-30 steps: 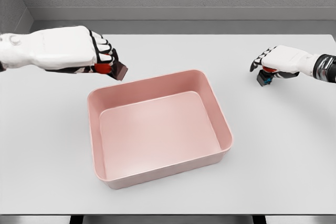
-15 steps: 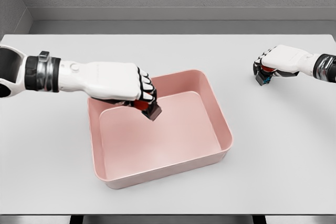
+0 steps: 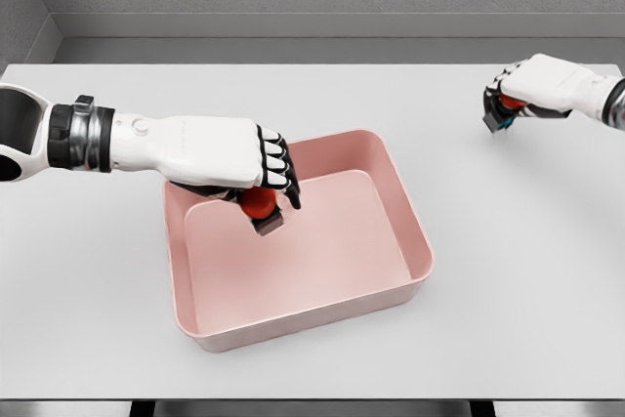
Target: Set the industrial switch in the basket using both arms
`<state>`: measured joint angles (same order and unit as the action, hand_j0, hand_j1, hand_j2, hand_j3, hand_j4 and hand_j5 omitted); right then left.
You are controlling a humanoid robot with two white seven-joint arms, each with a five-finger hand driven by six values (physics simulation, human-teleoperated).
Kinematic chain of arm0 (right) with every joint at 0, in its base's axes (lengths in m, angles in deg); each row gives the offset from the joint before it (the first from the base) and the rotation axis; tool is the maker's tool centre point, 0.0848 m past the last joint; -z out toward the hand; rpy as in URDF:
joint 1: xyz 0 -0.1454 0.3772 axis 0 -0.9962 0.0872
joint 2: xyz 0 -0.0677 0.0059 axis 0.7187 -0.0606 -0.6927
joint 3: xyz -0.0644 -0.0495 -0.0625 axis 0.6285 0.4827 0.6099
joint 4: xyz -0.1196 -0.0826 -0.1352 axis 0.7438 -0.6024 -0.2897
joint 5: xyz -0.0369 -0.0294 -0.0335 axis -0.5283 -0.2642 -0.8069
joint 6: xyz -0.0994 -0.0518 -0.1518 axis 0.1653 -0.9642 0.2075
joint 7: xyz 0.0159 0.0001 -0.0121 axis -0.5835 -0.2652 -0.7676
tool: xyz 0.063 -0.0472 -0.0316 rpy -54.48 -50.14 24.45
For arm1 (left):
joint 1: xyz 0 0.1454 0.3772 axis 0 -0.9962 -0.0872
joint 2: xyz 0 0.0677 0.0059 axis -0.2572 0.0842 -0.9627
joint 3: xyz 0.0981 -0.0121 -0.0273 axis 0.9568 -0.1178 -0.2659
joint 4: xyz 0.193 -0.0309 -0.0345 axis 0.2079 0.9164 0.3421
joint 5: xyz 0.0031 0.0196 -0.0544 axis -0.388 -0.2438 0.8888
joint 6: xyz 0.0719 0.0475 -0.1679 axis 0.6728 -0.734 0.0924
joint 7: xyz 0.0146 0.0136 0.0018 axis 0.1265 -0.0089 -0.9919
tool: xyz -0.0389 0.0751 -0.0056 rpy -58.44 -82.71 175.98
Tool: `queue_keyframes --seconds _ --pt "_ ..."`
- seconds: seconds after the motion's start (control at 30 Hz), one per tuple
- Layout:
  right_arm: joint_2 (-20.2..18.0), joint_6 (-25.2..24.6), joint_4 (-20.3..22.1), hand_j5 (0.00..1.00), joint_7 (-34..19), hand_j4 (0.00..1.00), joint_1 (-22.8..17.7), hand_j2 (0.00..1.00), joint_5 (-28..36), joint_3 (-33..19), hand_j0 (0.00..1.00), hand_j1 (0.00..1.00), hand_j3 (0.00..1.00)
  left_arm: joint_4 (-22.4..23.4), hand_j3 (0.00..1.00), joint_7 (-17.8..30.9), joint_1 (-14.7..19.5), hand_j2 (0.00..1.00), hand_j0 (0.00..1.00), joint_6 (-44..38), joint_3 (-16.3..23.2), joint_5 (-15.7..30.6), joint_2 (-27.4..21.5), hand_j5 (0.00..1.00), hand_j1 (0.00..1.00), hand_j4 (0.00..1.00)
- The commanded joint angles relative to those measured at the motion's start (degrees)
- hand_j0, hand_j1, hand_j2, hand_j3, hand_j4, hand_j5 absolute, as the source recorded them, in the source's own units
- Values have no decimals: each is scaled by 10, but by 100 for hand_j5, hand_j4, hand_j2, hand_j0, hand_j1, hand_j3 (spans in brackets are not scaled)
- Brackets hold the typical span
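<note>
A pink basket (image 3: 410, 231) sits mid-table. My left hand (image 3: 269, 183) hovers over its back left part, fingers uncurled and pointing down. Right under the fingertips is an industrial switch (image 3: 262, 210) with a red button and dark base, tilted, low inside the basket; whether it touches the floor is unclear. At the far right my right hand (image 3: 518, 103) is shut on a second switch (image 3: 500, 114), red button and dark-blue base, lifted off the table.
The white table (image 3: 508, 280) runs out to a front edge near the bottom of the picture. A grey wall rises behind the table's back edge. The basket's walls stand between the two hands.
My left hand carried its switch from the table's left over the basket, then loosened its fingers; the switch turned and sank. My right hand lifted its switch up and to the right.
</note>
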<state>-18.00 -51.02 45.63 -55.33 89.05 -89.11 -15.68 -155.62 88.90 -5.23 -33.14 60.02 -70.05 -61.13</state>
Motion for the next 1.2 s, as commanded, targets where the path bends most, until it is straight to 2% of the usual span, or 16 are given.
queue_keyframes --seconds 0.0,0.3,0.53,0.63,0.67,0.77,0.93,1.07,1.13,1.17 --pt "-2 -1 7 47 0 47 0 47 4 -10 47 47 47 0 76 0 0 76 76 -1 0 4 1 76 76 76" --pt "-3 -1 29 45 4 45 0 45 7 -27 45 45 45 0 76 -1 0 76 76 -1 0 4 1 76 76 76" --pt "-3 -1 30 44 6 44 0 44 29 -39 44 44 44 0 77 -1 -1 77 77 -1 0 4 2 77 77 77" --pt "-4 -1 40 44 7 44 0 44 41 -38 44 44 44 0 83 1 -11 83 83 -1 1 -1 11 83 83 83" --pt "-4 -1 50 44 7 44 0 44 41 -38 44 44 44 1 87 1 -26 87 87 -1 0 -2 11 87 87 87" --pt "-24 -1 86 44 7 44 0 44 64 -38 44 44 44 1 90 1 -40 90 90 -1 0 -2 11 90 90 90" --pt "-40 -1 116 44 8 44 0 44 79 -38 44 44 44 0 100 1 -38 100 100 -1 -1 0 9 100 100 100" --pt "-40 -1 155 44 8 44 0 44 87 -37 44 44 44 3 100 0 -36 100 100 -1 -2 2 0 100 100 100" --pt "-40 -1 175 44 8 44 0 44 89 -36 44 44 44 2 100 -6 -31 100 100 -1 -5 7 -14 100 100 100" --pt "-40 -1 181 44 8 44 0 44 90 -35 44 44 44 4 100 -6 -31 100 100 -1 -7 30 -41 100 100 100"
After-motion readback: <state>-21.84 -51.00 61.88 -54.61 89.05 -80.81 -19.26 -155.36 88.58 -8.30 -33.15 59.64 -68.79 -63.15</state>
